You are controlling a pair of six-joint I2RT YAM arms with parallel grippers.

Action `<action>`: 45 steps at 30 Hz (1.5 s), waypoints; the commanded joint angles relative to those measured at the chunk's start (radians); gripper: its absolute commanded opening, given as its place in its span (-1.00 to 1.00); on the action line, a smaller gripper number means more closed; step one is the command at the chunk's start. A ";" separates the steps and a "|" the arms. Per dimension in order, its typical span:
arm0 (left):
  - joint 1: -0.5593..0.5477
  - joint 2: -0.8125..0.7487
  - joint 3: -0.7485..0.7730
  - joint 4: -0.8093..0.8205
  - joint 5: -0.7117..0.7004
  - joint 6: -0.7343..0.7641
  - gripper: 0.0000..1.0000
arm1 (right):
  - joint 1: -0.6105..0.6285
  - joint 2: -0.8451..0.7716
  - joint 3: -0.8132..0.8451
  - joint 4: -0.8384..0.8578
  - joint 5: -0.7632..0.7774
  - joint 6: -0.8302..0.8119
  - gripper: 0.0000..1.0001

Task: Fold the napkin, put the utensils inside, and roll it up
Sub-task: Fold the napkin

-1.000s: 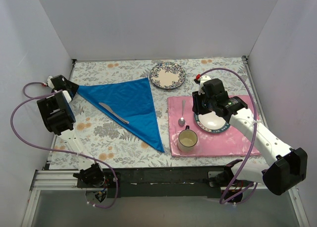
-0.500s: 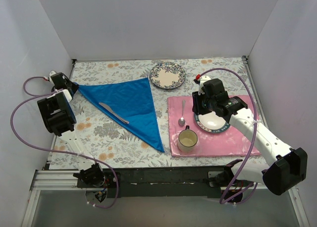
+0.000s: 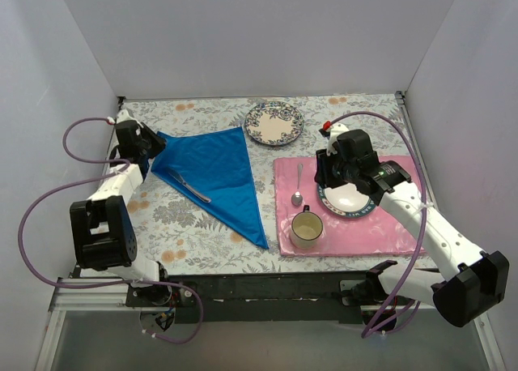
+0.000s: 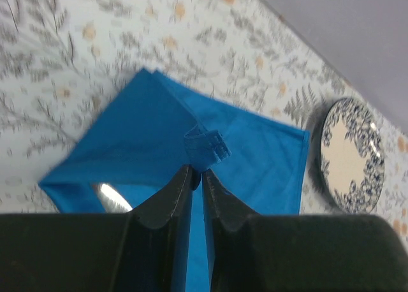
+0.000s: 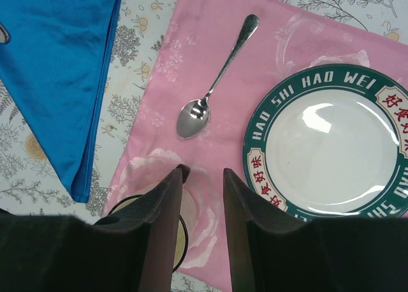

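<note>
The blue napkin (image 3: 214, 170) lies as a folded triangle on the left half of the table. My left gripper (image 3: 152, 149) is shut on its left corner (image 4: 205, 146) and holds it lifted over the cloth. A silver knife (image 3: 188, 185) lies on the napkin, and its tip shows in the left wrist view (image 4: 109, 196). A small spoon (image 3: 298, 185) lies on the pink placemat (image 3: 388, 233). It also shows in the right wrist view (image 5: 213, 88). My right gripper (image 5: 204, 174) is open and empty, hovering over the placemat just short of the spoon. No fork shows.
A green-rimmed white plate (image 5: 331, 139) sits on the placemat right of my right gripper. A cup (image 3: 307, 228) stands at the placemat's near left. A blue floral plate (image 3: 273, 123) sits at the back, also in the left wrist view (image 4: 354, 155).
My left gripper has swung from the table's left edge in towards the middle, carrying the napkin's left corner with it. The right arm has hardly moved.
</note>
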 commanded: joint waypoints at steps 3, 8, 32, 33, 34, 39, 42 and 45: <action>-0.088 -0.112 -0.138 -0.083 0.059 -0.068 -0.77 | -0.004 -0.040 -0.024 0.019 -0.045 0.009 -0.19; -0.131 -0.137 -0.211 -0.114 0.075 -0.105 -0.77 | -0.004 -0.048 -0.024 0.018 -0.057 0.011 -0.19; -0.200 -0.181 -0.284 -0.364 -0.012 -0.092 -0.72 | -0.004 -0.022 -0.038 0.032 -0.085 0.016 -0.19; -0.200 -0.181 -0.284 -0.366 -0.009 -0.088 -0.71 | -0.004 -0.025 -0.039 0.033 -0.083 0.016 -0.19; -0.200 -0.184 -0.284 -0.366 0.000 -0.086 -0.71 | -0.004 -0.027 -0.041 0.036 -0.083 0.017 -0.19; -0.200 -0.242 -0.288 -0.379 0.034 -0.065 -0.37 | -0.004 -0.019 -0.046 0.036 -0.086 0.016 -0.19; -0.200 -0.308 -0.266 -0.437 0.023 -0.060 0.08 | -0.004 -0.011 -0.035 0.042 -0.086 0.016 -0.19; -0.200 -0.370 -0.229 -0.471 0.031 -0.086 0.21 | -0.002 0.019 -0.009 0.077 -0.111 0.025 -0.18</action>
